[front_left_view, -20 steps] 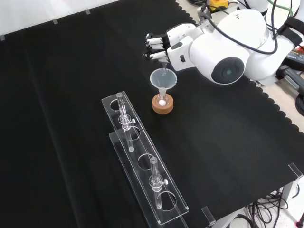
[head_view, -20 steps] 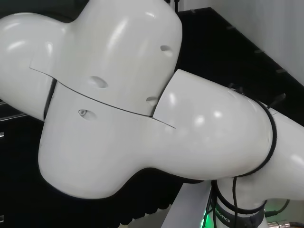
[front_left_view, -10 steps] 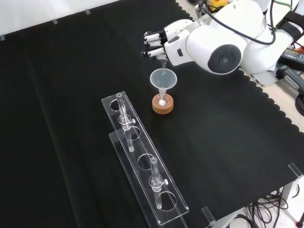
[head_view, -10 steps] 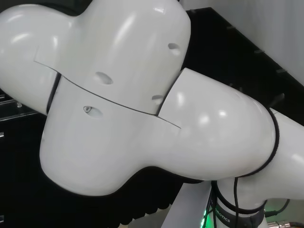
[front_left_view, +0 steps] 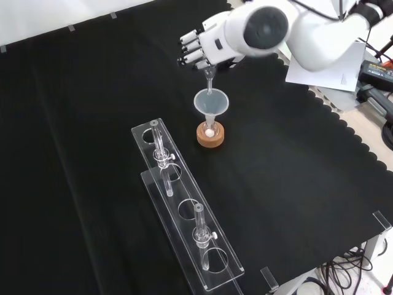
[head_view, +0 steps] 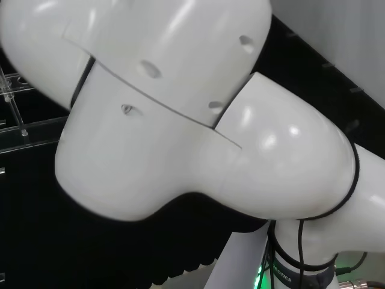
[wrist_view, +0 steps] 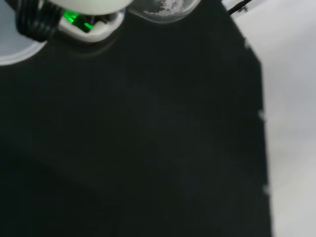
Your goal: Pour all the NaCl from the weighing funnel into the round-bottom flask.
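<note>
In the front view my hand [front_left_view: 199, 49] hovers above and behind the flask, its fingers curled round a clear weighing funnel [front_left_view: 209, 76] whose thin stem points straight down. Just under the stem's tip sits a clear funnel [front_left_view: 210, 102] in the neck of the round-bottom flask [front_left_view: 210, 130]. The flask rests on a cork ring [front_left_view: 210, 139], and a little white powder lies in its bottom. The wrist view shows a clear glass bowl with white grains [wrist_view: 165, 5] clinging inside it. In the head view the arm's white links [head_view: 168, 114] cover the hand.
A clear acrylic rack [front_left_view: 184, 209] runs diagonally in front of the flask in the front view, with two upright glass pieces [front_left_view: 161, 153] standing in it. Its edge shows at the head view's left [head_view: 15, 108]. White paper [front_left_view: 325, 64] lies past the cloth's scalloped right edge.
The arm has swung up and to the left in the front view. The hand has turned with the weighing funnel, but its stem still stands about as high over the funnel's mouth.
</note>
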{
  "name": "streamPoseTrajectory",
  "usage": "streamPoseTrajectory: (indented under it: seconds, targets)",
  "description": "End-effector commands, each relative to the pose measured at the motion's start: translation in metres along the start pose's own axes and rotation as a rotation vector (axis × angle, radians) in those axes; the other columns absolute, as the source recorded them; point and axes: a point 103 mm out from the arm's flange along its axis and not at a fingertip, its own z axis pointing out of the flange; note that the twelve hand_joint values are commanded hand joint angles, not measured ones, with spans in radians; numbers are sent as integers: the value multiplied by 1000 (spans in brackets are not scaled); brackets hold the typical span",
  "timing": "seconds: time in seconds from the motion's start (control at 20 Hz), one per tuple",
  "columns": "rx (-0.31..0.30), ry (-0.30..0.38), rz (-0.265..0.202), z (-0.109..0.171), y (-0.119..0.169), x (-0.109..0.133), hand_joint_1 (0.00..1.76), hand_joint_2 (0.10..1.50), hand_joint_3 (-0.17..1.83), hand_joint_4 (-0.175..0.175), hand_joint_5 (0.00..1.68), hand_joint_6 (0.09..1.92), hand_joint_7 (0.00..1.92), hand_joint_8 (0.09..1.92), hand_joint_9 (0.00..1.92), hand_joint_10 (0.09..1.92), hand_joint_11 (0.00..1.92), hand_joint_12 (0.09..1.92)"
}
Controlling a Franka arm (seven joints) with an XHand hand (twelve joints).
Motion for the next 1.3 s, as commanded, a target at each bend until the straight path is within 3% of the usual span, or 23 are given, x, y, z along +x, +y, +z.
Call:
streamPoseTrajectory:
  seconds: [0.05, 0.3, 0.6, 1.0, 1.3]
  targets:
    - [12, 247, -29, 12, 5, -17, 1128, 663, 618, 175, 1302, 603, 491, 659, 900, 354, 743, 1107]
    - [11, 379, -23, 19, 6, -32, 1128, 663, 618, 175, 1302, 604, 491, 659, 900, 354, 747, 1104]
    - [2, 478, 3, 23, 5, -54, 1128, 663, 618, 175, 1301, 605, 491, 659, 901, 354, 753, 1101]
    - [33, 621, 40, 35, 5, -80, 1128, 664, 617, 175, 1300, 607, 492, 659, 902, 355, 757, 1096]
    - [42, 646, 66, 41, 8, -96, 1128, 665, 617, 175, 1299, 609, 492, 660, 903, 355, 759, 1093]
